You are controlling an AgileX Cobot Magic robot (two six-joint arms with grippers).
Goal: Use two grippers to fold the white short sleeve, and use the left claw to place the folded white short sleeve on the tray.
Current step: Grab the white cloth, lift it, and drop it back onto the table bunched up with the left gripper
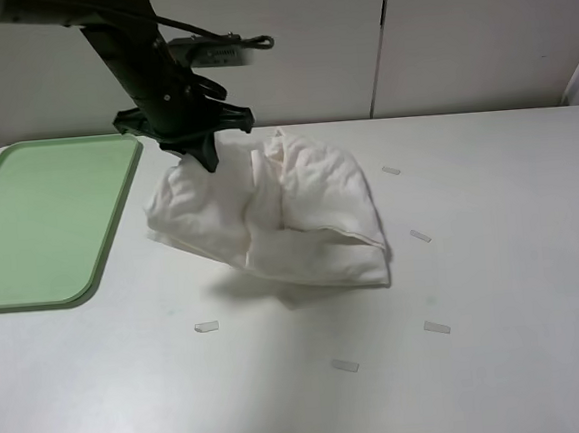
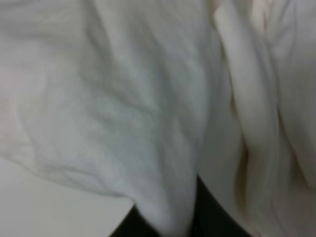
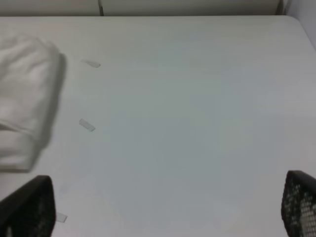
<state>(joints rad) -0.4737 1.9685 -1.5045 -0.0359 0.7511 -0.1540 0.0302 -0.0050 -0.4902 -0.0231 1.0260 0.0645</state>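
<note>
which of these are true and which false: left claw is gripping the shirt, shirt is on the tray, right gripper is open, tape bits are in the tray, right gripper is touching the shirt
1. The left claw is shut on the white short sleeve. True.
2. The white short sleeve lies on the tray. False: it sits bunched on the table, beside the tray.
3. The right gripper is open and holds nothing. True.
4. The tape strips lie in the tray. False: they are scattered on the table around the shirt.
5. The right gripper touches the shirt. False: it is over bare table, apart from the cloth.
</note>
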